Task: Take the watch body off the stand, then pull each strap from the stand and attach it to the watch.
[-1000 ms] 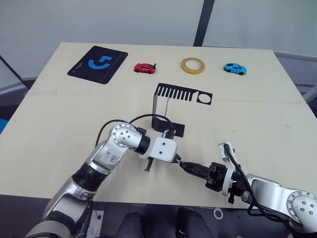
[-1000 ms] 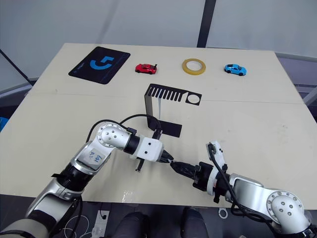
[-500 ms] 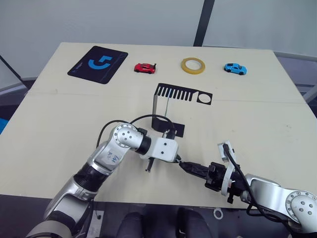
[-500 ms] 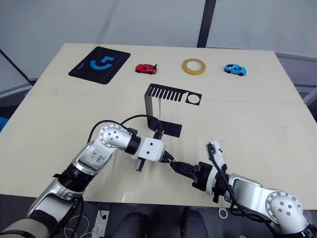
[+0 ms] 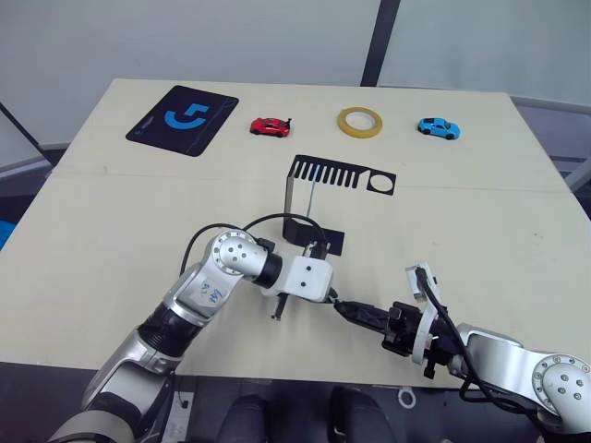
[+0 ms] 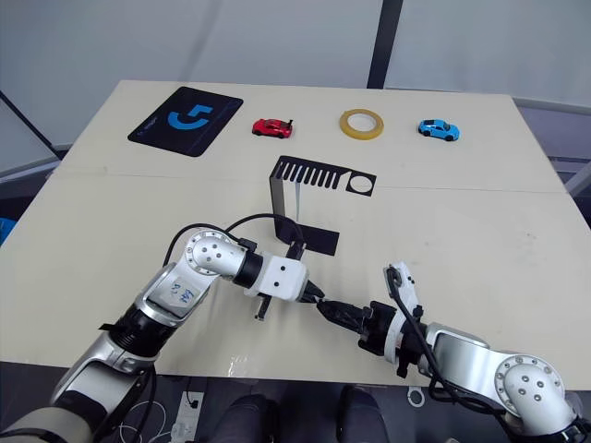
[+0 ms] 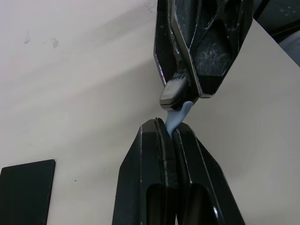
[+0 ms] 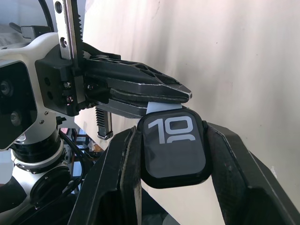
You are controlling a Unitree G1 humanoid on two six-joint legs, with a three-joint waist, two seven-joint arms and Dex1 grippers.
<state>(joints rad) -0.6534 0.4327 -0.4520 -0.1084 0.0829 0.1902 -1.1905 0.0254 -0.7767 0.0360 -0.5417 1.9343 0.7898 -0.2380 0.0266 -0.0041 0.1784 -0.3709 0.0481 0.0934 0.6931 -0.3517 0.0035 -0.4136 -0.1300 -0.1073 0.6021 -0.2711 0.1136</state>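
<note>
Right gripper (image 8: 173, 140) has the watch (image 8: 174, 145) clamped between its 2 fingers. Left gripper (image 7: 169, 133) is pinched tight on a blue strap (image 7: 178, 117), its tip touching the watch, in front of the stand (image 5: 314, 198).

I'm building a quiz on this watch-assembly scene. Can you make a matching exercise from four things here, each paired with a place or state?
Things:
1. watch body
2. strap
3. stand
4. tape roll

Places or states:
A. between the two toy cars
B. pinched in the left gripper
C. mid-table, one strap hanging from it
D. clamped in the right gripper

Pairs: 1-D, 2-B, 3-C, 4-A
</note>
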